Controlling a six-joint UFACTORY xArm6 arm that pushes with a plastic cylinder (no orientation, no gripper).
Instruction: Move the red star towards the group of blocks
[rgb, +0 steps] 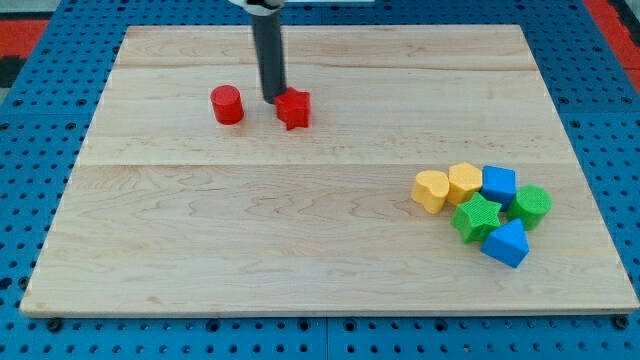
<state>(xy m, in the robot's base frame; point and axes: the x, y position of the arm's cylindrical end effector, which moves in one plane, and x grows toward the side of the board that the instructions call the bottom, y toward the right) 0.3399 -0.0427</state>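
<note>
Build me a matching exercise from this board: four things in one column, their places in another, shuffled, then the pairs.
Things:
1. red cylinder block
2. red star block
3. my tip
4. yellow heart-shaped block

Places:
A. at the left edge of the group at the view's right
B. just left of the star, touching or nearly so
C. leftmost block
D. just right of the rod

Pairs: 1-C, 2-D, 3-B, 4-A

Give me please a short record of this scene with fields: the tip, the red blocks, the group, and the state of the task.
tip: my tip touches the upper left edge of the red star
other red block: red cylinder, left of the star, apart from it
group: six blocks at the view's lower right, two yellow, two blue, two green, among them a green star
task state: star far from group
</note>
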